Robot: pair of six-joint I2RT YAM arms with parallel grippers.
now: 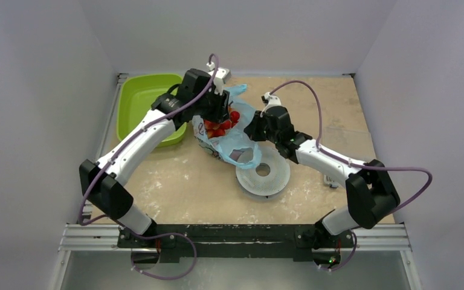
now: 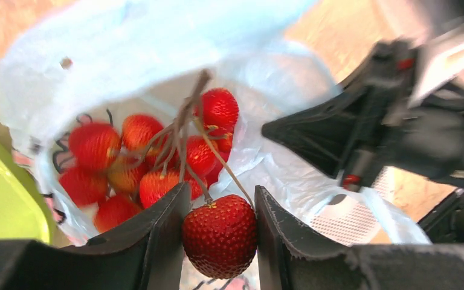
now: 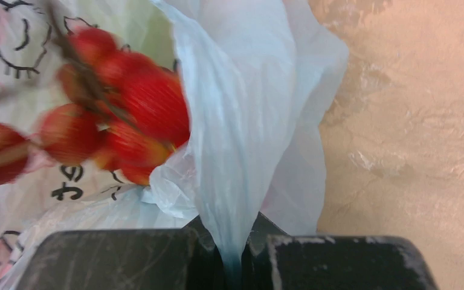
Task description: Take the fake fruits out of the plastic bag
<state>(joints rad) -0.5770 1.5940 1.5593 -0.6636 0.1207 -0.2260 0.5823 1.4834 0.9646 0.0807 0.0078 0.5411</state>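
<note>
Extraction barely begun: left gripper (image 2: 220, 205) fingers clamp one red berry (image 2: 220, 238) of the fruit cluster (image 2: 145, 160) lying in the plastic bag (image 2: 290, 175), right gripper (image 3: 232, 257) fingers pinch together on its film.

The left arm (image 1: 136, 145) and right arm (image 1: 332, 163) alternate white tubular links with blocky black joint housings. A purple cable (image 1: 399, 170) trails along each in loose loops. The left end effector (image 2: 222, 190) has matte black, wedge-shaped fingers (image 2: 157, 235) with scuffed edges.

fake fruits (image 2: 157, 184): red strawberry cluster on stems, in bag mouth | plastic bag (image 1: 237, 144): light-blue, crumpled, open
</note>
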